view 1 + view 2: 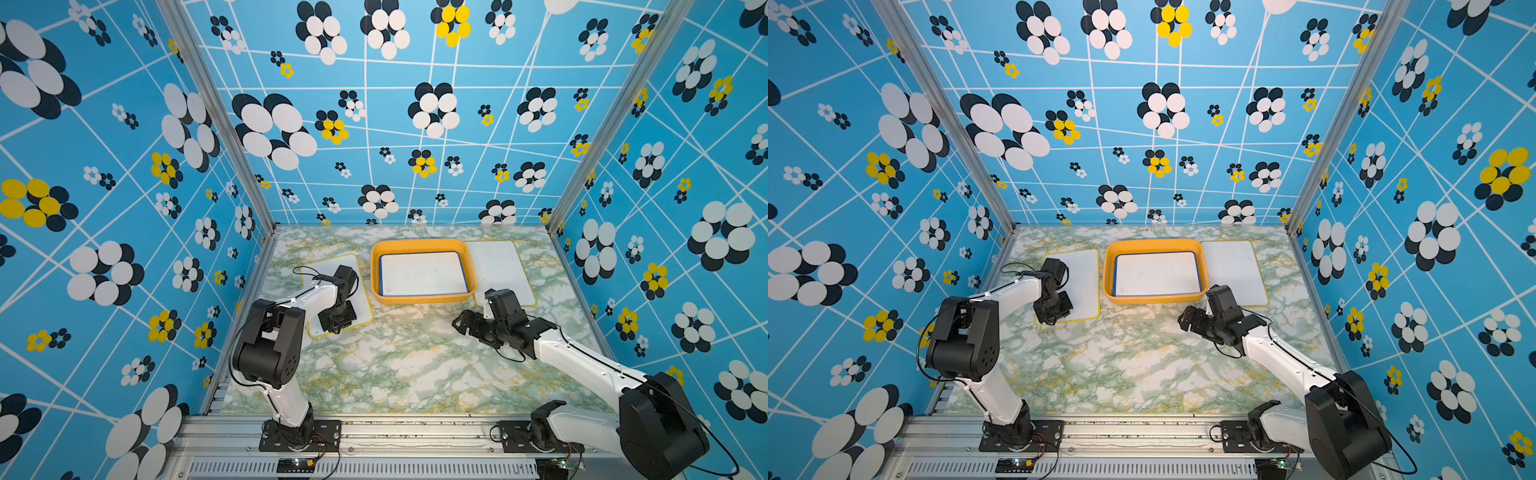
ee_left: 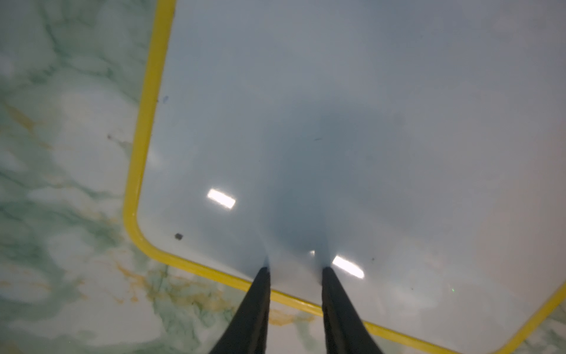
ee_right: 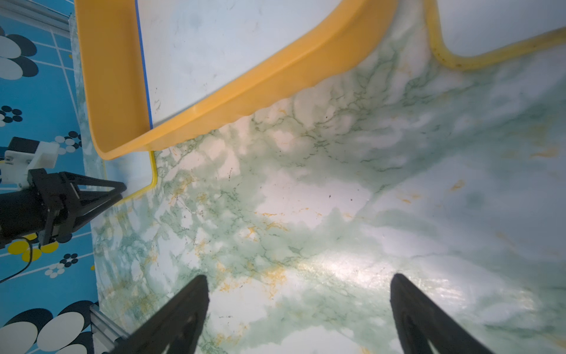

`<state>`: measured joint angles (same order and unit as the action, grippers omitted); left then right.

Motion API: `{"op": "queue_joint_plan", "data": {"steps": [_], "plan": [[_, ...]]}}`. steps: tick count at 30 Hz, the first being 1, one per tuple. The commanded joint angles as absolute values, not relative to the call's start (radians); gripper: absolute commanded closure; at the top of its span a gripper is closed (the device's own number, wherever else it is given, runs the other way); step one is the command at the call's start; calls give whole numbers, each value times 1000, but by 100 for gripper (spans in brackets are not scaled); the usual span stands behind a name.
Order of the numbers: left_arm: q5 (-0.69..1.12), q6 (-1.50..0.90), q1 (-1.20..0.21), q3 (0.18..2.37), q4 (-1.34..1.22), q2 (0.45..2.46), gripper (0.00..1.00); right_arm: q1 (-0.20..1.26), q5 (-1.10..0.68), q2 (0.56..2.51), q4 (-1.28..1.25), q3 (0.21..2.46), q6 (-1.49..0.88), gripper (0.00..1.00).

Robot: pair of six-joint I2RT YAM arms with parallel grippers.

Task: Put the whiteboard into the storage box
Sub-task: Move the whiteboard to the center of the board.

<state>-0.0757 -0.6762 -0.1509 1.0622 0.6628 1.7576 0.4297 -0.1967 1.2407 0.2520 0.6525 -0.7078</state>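
Locate box [image 1: 419,243] at rear centre of table [image 1: 395,361], with blue-edged board [image 1: 422,274] flat inside. Find left board [image 1: 332,262], yellow-edged, flat on table just beside box, outside it. Note left gripper [image 2: 295,268] over that board's near edge, with jaws narrowly parted, fingertips [image 2: 265,271] on white surface, nothing between. Note right gripper [image 3: 300,275] above bare table near box's front corner, with jaws wide apart, empty. See right board [image 1: 498,266], yellow-edged, just beside box's other side. Confirm board positions in both top views.

Glossy smooth whiteboard [image 2: 337,122], orange plastic storage box [image 1: 424,300], shiny marble-look tabletop [image 1: 395,365]
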Motion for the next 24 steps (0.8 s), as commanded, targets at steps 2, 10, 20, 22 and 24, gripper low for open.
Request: {"op": "queue_joint_plan", "data": {"steps": [2,10,20,22,24], "plan": [[-21,-714,-237,982,839,1792,72,436,-213,1220,251,629,-720,5],[18,-779,-392,952,829,1821,76,436,-224,1207,232,592,-732,5],[71,-874,-597,917,751,1869,77,436,-215,1129,264,560,-711,4],[97,-879,-635,911,728,1864,77,436,-213,1114,264,551,-713,5],[109,-889,-670,907,713,1862,77,436,-213,1104,263,542,-717,4]]}}
